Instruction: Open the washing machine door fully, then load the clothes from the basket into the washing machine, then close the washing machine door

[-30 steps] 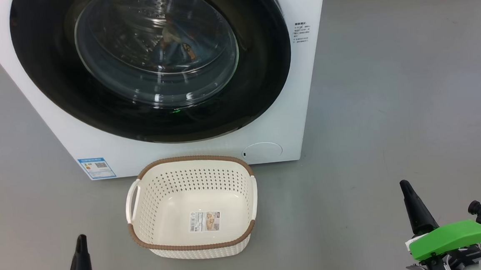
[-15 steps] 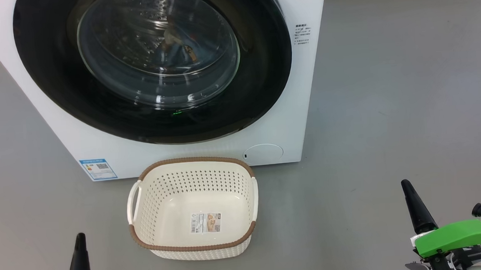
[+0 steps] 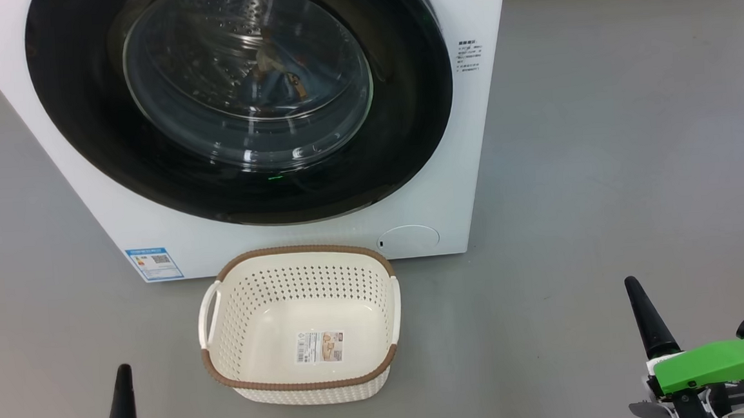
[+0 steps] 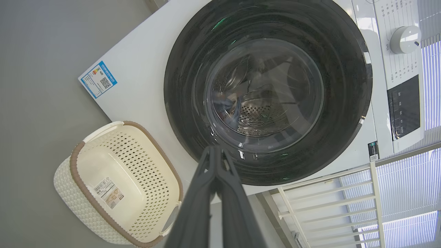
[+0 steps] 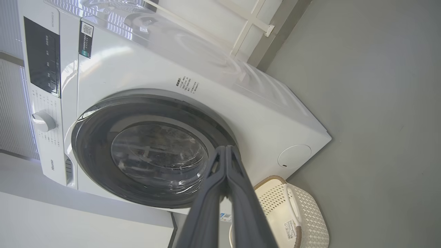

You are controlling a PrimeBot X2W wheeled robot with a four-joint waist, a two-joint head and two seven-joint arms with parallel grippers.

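Note:
The washing machine (image 3: 466,164) stands ahead with its door (image 3: 97,155) shut flat against the front. Through the glass, light blue clothes (image 3: 273,76) with orange marks lie in the drum. The cream basket (image 3: 301,323) sits on the floor right before the machine, with just a label sticker on its bottom. My left gripper (image 3: 122,373) is shut at the lower left, well short of the basket. My right gripper (image 3: 632,283) is shut at the lower right, far from the machine. In the wrist views the left gripper (image 4: 214,148) and the right gripper (image 5: 225,148) both have their fingers pressed together on nothing.
Bare grey floor (image 3: 631,122) spreads to the right of the machine. A white rail frame (image 4: 327,196) and window blinds stand beside the machine's far side. The control panel and a white dial (image 4: 404,38) sit along the machine's top.
The whole head picture has slid slightly down and right, so the camera moved. Both grippers stay shut and sit in about the same place in that view.

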